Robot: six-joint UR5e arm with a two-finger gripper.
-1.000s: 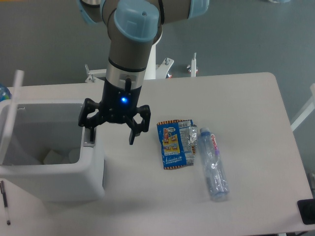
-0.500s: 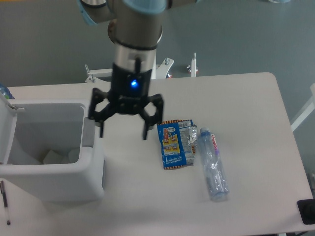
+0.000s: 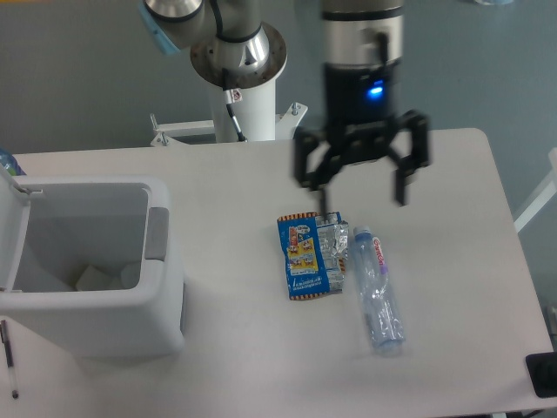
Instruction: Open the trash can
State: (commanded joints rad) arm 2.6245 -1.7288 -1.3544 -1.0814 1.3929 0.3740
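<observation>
The claw (image 3: 361,185) hangs above the desk (image 3: 261,348) with its two fingers spread wide and nothing between them, a blue light glowing on the wrist above it. Well off to the side of the claw, at the frame's left edge, stands the trash can (image 3: 91,326), a big white boxy bin with rounded corners. Its lid (image 3: 10,228) is swung up and back on the side farthest from the claw, so the mouth faces straight up and pale scraps show at the bottom. The grey push-button tab (image 3: 157,233) sits on the rim nearest the claw. In this view the can's long axis appears to run across the desk, from the hinge side toward the claw. Just below the claw lies a blue snack wrapper (image 3: 312,254), and beside it a clear plastic bottle (image 3: 376,290) with its cap end toward the claw.
</observation>
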